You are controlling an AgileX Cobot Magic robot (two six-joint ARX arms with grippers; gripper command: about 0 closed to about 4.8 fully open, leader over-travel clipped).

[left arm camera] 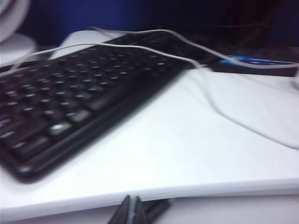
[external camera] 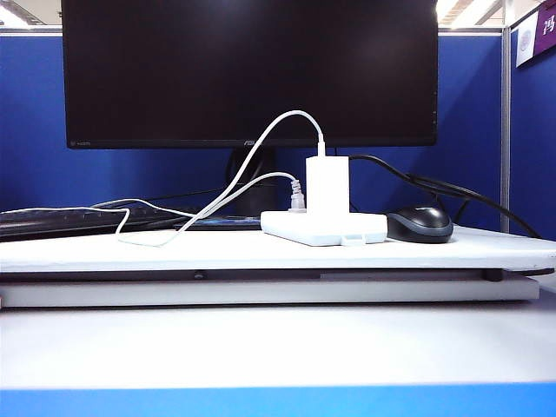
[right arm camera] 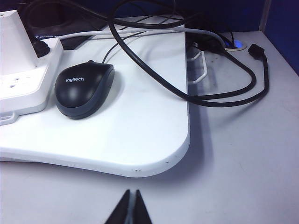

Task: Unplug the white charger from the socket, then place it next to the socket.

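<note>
Nothing of the task is done yet: the charger (external camera: 327, 182) stands upright, plugged into the socket (external camera: 323, 228), its cable rising from its top. The socket lies on the raised white board (external camera: 261, 250) that sits on the table (external camera: 261, 347), in front of the monitor (external camera: 249, 69). Beside the socket lies the mouse (external camera: 420, 223), close on the far side from the keyboard (left arm camera: 70, 93); a smaller grey plug (external camera: 297, 198) sits in the socket beside the charger.

The step in hand is the approach. The next move, as I judge it, calls for one claw to open, reach the charger's body and pull straight up, perhaps with the socket held down.

Both arms sit low, short of the board's near edge. The left claw (left arm camera: 133, 212) looks pinched together facing the keyboard; the right claw (right arm camera: 130, 210) is closed, empty, facing the mouse and socket.
</note>
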